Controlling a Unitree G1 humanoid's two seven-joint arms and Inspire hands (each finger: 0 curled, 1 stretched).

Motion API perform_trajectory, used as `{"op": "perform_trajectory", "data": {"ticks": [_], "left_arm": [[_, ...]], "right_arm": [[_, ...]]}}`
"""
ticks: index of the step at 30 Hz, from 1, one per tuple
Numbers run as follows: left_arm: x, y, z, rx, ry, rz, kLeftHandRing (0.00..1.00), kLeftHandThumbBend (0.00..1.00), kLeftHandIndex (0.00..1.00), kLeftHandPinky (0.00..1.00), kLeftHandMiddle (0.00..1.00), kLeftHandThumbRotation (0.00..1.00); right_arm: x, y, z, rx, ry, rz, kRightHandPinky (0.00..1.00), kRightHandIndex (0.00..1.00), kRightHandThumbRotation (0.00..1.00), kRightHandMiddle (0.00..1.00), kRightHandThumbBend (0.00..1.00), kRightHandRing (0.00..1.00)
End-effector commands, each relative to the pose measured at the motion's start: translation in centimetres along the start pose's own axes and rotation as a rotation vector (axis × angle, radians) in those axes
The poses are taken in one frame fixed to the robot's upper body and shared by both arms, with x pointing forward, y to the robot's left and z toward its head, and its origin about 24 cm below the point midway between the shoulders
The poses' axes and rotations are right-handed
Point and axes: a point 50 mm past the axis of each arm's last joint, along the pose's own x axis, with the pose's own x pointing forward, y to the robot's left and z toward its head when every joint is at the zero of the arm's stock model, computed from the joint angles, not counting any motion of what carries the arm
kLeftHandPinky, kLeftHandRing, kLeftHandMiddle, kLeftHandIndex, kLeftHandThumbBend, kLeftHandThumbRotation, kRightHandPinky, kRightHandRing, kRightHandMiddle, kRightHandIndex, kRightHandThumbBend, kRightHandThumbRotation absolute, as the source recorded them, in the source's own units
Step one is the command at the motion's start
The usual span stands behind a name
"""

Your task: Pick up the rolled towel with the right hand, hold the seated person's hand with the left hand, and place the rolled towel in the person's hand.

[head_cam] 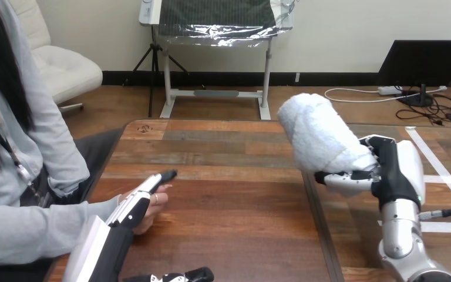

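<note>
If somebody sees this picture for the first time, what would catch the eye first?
The white rolled towel stands out first, held up above the right side of the table by the right hand, whose fingers curl round it. At the lower left, the left hand lies with straight fingers over the person's hand.

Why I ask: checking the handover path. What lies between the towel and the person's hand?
Bare table, seen in the head view: nothing lies between the towel in the right hand and the person's hand.
</note>
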Motion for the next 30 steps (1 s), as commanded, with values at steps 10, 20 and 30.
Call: {"op": "perform_trajectory", "data": {"ticks": [10,20,30], "left_arm": [[1.5,1.8,0.7,0.17,-0.028,-0.032,0.9,1.0,0.89,0.86,0.91,0.4],[1.9,3.1,0.1,0.258,0.0,-0.075,0.91,1.0,0.9,0.86,0.91,0.38],[2.4,4.6,-0.5,0.346,0.03,-0.104,0.9,1.0,0.89,0.85,0.9,0.38]], "right_arm": [[0.9,0.1,3.7,0.089,-0.192,-0.053,0.3,0.45,0.0,0.44,0.82,0.36],[0.2,0.9,3.9,0.148,-0.229,-0.034,0.3,0.45,0.0,0.43,0.82,0.35],[-0.3,1.4,4.0,0.185,-0.247,-0.017,0.29,0.44,0.0,0.42,0.82,0.34]]}}
